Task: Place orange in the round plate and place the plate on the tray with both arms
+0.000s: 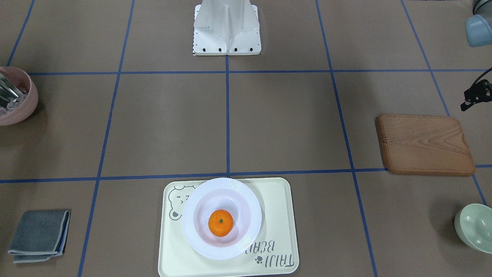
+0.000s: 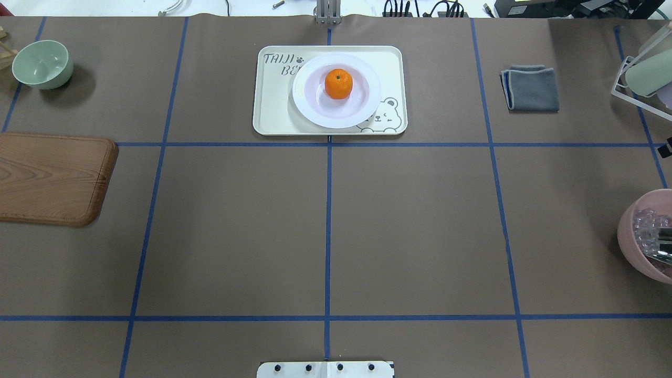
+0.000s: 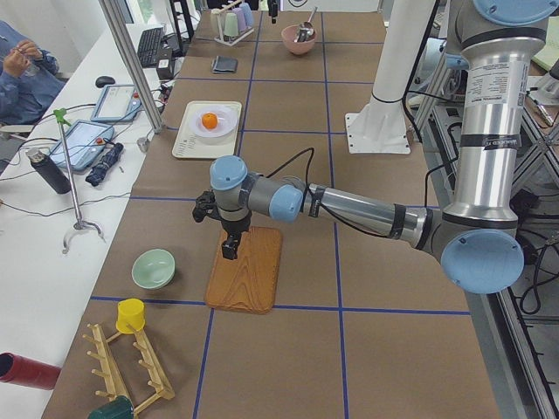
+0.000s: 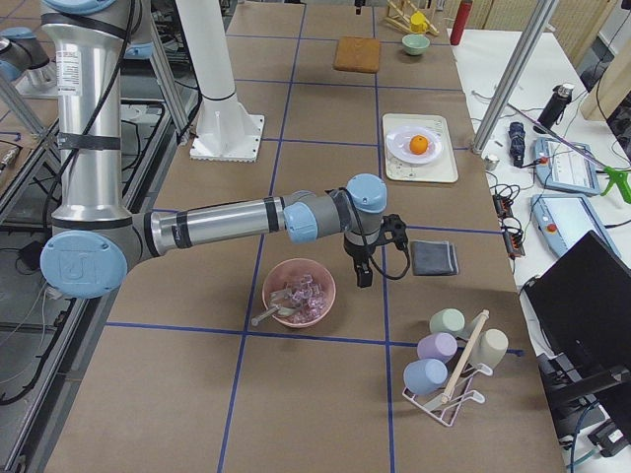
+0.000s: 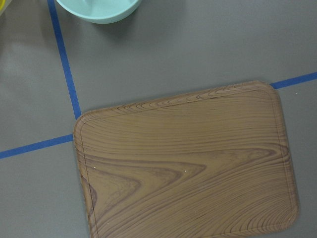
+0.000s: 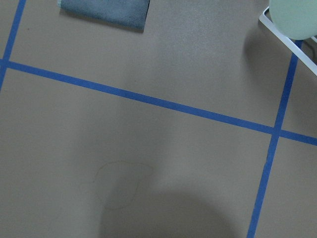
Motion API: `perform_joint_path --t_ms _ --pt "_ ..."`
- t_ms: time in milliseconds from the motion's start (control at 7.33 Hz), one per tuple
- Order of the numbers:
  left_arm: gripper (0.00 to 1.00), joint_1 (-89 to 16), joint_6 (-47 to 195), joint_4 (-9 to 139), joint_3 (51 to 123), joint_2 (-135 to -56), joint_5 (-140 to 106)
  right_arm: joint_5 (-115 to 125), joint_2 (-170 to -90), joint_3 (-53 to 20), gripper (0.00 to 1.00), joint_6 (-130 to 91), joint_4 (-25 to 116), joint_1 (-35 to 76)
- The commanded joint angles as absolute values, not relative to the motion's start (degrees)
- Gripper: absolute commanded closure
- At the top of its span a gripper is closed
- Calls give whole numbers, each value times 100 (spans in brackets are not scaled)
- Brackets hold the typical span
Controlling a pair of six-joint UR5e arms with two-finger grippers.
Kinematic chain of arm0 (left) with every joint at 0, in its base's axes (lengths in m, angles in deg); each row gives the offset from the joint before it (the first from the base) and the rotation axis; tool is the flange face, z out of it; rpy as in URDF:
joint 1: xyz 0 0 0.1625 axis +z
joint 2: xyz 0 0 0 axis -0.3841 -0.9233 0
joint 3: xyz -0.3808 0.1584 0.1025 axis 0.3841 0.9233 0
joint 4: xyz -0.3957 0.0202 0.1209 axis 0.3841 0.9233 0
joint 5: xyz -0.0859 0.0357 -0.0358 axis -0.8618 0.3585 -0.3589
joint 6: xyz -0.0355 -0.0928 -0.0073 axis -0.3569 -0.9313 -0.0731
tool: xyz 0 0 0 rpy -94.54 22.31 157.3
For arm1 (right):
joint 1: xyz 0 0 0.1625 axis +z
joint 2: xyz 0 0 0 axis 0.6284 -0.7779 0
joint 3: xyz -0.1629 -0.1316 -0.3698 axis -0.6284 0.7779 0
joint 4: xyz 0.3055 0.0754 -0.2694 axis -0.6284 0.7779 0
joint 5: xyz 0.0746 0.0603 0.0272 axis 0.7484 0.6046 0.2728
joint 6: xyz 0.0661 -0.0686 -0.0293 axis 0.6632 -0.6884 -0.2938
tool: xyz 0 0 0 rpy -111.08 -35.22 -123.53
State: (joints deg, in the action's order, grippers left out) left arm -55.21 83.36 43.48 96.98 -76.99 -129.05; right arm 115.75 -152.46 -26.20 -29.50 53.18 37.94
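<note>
The orange (image 1: 220, 222) (image 2: 338, 83) lies in the middle of the white round plate (image 1: 189, 220) (image 2: 305, 100). The plate rests on the cream tray (image 1: 277, 215) (image 2: 273, 107) with the bear drawing, at the table's far side from the robot. No gripper is near them. In the exterior left view my left gripper (image 3: 229, 249) hangs over the wooden board (image 3: 246, 271). In the exterior right view my right gripper (image 4: 363, 276) hangs above the table between the pink bowl (image 4: 299, 293) and the grey cloth (image 4: 433, 258). I cannot tell whether either is open or shut.
The wooden board (image 2: 50, 178) and a green bowl (image 2: 42, 64) are on my left side. The pink bowl (image 2: 638, 231), grey cloth (image 2: 531, 87) and a cup rack (image 4: 449, 360) are on my right. A person's sleeve (image 3: 22, 78) shows at a side desk.
</note>
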Motion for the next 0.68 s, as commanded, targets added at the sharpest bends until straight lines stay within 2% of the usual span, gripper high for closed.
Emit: perform_joint_path --t_ms 0,545 --pt "2 -5520 8344 4365 9725 -7692 -12901 11607 -15189 -2599 0 -2936 5314 3797" --pt "2 -5520 8344 4365 9725 -7710 -12892 11625 -15163 -2625 0 -2875 5305 3788"
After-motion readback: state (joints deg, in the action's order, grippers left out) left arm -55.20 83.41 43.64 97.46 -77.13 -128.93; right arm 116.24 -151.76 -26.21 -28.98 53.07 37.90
